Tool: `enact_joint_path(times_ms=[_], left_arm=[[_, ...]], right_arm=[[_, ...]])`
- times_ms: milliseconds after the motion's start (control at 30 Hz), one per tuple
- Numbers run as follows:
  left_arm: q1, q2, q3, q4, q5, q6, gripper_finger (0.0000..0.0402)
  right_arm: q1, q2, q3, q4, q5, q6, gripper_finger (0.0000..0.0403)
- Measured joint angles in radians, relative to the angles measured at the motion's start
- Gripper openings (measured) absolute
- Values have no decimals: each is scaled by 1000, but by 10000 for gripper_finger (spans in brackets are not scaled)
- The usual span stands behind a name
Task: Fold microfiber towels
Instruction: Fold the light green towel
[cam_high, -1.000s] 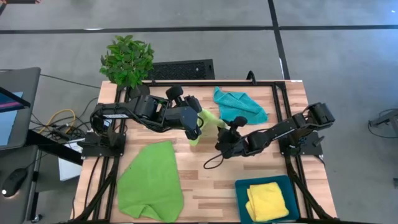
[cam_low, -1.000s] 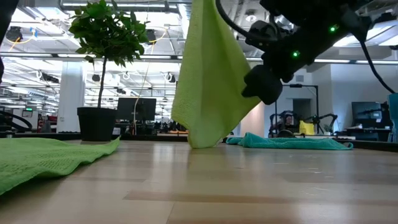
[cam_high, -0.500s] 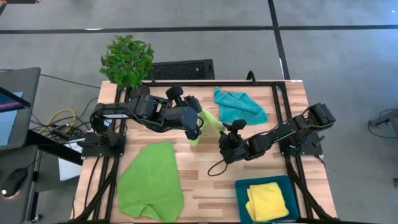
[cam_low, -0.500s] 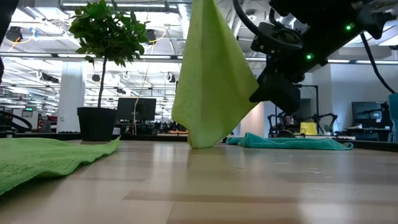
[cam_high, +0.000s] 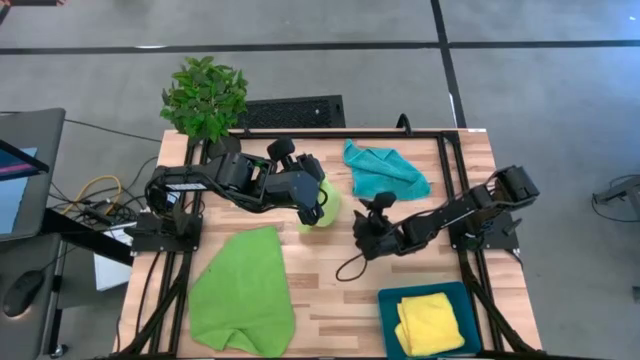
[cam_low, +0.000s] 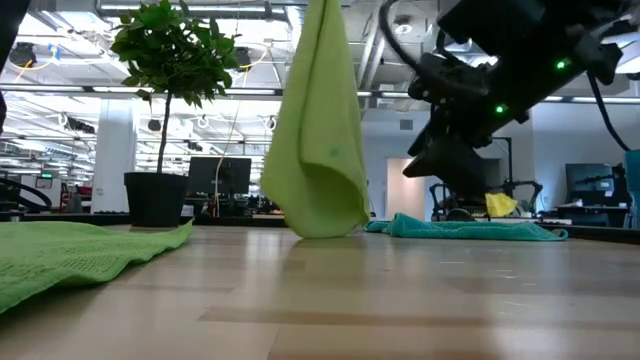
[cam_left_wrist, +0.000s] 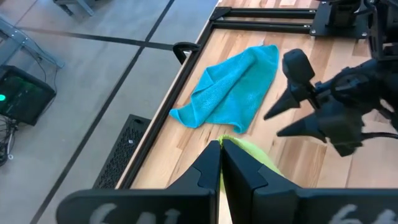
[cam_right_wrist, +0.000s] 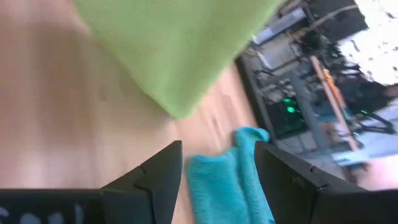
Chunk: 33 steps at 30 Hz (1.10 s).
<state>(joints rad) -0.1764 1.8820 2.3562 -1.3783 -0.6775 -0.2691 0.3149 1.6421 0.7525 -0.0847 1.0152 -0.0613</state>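
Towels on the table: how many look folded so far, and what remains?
Done: yellow towel, folded in the blue tray. In hand: a green towel hanging from the shut left gripper; right gripper open beside it. Left: flat green towel and turquoise towel.

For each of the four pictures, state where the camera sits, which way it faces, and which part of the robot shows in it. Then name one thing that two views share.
High view: above the table, looking straight down; both arms show.
Low view: at table-top height, looking level into the room; the right arm shows, beside the hanging lime green towel.
Left wrist view: on the left arm, looking past the left gripper, shut on the lime green towel, toward the right gripper.
Right wrist view: on the right arm, looking past its open fingers.
Shared: the turquoise towel shows in both wrist views.
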Motion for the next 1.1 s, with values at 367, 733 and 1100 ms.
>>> enact_joint_path(times_ms=[367, 733, 1100], left_arm=[[0, 0, 0, 0, 1, 0, 0], [0, 0, 0, 132, 85, 29, 0], [3, 0, 0, 197, 98, 65, 0]], right_arm=[[65, 0, 0, 225, -123, -113, 225], [43, 142, 0, 510, -138, -362, 225], [51, 239, 41, 645, 38, -410, 225]])
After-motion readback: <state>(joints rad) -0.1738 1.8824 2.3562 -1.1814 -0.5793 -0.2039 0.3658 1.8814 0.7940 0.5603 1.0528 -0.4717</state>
